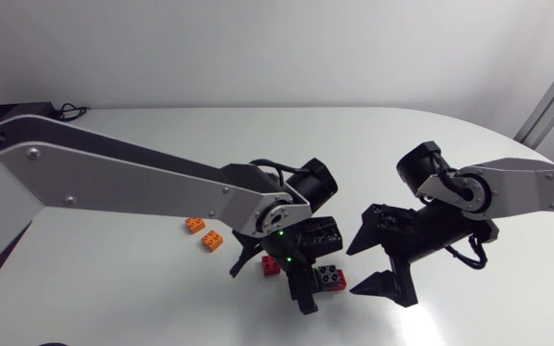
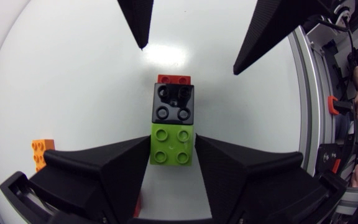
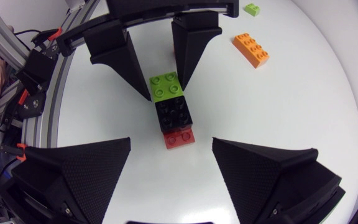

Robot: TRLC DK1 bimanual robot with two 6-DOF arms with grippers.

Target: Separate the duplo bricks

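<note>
Duplo row (image 2: 173,118): held up off the table (image 2: 73,74), green, black, red joined end to end. Pinched at the green brick (image 2: 172,144) by the left gripper (image 2: 172,139), likely as an anchor. Had the right gripper (image 3: 171,142) spread wide either side of the red brick (image 3: 179,137), not touching, probably poised to pull.

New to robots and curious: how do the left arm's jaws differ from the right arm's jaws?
The jaws on the left arm are closed on the green brick from two sides; those on the right arm stand wide apart, holding nothing. Left jaws sit at the row's green end, right jaws near its red brick, not touching. Both are matte black wedges pointing at each other.
</note>
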